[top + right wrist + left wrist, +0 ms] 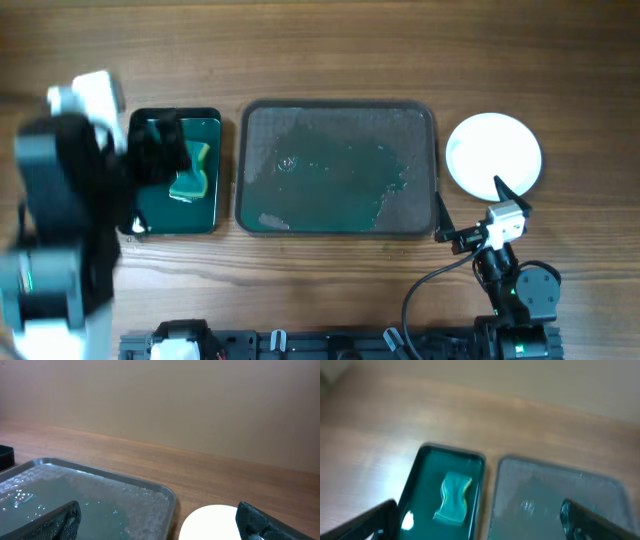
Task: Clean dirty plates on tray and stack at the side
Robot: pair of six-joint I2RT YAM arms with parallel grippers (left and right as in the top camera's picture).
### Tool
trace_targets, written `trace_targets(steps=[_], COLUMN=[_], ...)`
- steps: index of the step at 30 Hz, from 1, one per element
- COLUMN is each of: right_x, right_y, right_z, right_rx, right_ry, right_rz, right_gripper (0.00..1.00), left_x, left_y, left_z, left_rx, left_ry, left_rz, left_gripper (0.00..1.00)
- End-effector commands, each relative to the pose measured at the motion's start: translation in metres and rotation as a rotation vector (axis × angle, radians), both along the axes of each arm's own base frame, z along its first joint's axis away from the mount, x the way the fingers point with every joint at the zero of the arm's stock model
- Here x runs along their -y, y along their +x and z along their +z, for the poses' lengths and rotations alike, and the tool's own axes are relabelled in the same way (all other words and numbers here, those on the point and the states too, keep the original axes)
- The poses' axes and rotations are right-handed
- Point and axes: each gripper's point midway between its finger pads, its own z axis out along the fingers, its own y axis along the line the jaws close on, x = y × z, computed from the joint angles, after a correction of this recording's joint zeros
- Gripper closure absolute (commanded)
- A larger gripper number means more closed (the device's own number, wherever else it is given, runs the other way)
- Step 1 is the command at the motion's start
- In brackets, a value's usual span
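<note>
Plainly the plate lies just ahead of the right gripper [467, 188] — fingers apart; the far left gripper [479, 509] likewise.

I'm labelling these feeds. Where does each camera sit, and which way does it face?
Overhead: above the table, looking straight down at grey tray, green tray, white plate; left arm, right arm show.
Left wrist: on the left arm, tilted down at the green tray's sponge; open left tool frames it.
Right wrist: low, facing across grey tray and plate toward the wall; open right tool frames it.
All three share the grey tray.
</note>
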Motion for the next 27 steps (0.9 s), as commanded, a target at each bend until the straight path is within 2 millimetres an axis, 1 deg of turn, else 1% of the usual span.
trace_targets(steps=[1,2,3,4,5,6,7,8,10,11,15,16,19,20,27], right_x=[0.001,0.001,0.001,0.001,0.001,0.001,0.001,0.001,0.001,0.001,0.001,0.001,0.001,0.001,0.001], right_y=[0.0,0.0,0.0,0.0,0.0,0.0,0.0,0.0,0.0,0.0,0.0,0.0,0.0,0.0,0.0], right_z=[0.001,0.001,0.001,0.001,0.001,0.001,0.001,0.001,0.001,0.001,0.001,0.001,0.001,0.001,0.001], right_rx=[0.001,0.001,0.001,0.002,0.001,0.001,0.001,0.001,0.001,0.001,0.001,0.001,0.001,0.001,0.001], right_ry=[0.015,0.014,0.015,0.014,0.015,0.015,0.015,0.014,0.015,0.015,0.015,0.015,0.015,0.015,0.015], right_rz=[-0.01,-0.01,-0.01,-0.01,-0.01,-0.01,-0.01,-0.01,-0.01,-0.01,-0.01,-0.01,-0.01,-0.01,-0.01], right_gripper=[0.0,0.0,0.0,0.0,0.0,0.0,0.0,0.0,0.0,0.0,0.0,0.0,0.0,0.0,0.0], left_x=[0.006,0.019,0.025,0.029,0.031,0.032,0.035,0.037,0.038,0.038,0.038,0.038,0.038,0.038,0.036], left_y=[-0.014,-0.014,-0.017,-0.022,-0.027,-0.031,-0.035,-0.038,-0.041,-0.042,-0.04,-0.04,-0.035,-0.035,-0.034], left_z=[-0.004,-0.007,-0.013,-0.028,-0.053,-0.072,-0.098,-0.113,-0.137,-0.144,-0.168,-0.171,-0.173,-0.177,-0.177], left_rx=[0.262,0.385,0.461,0.518,0.548,0.557,0.557,0.552,0.555,0.556,0.525,0.521,0.57,0.567,0.564], left_ry=[0.091,0.147,0.167,0.172,0.174,0.173,0.169,0.167,0.166,0.166,0.169,0.168,0.175,0.174,0.179], left_rz=[-0.08,-0.183,-0.222,-0.237,-0.243,-0.25,-0.261,-0.267,-0.274,-0.274,-0.278,-0.278,-0.274,-0.274,-0.259], left_gripper=[0.0,0.0,0.0,0.0,0.0,0.0,0.0,0.0,0.0,0.0,0.0,0.0,0.0,0.0,0.0])
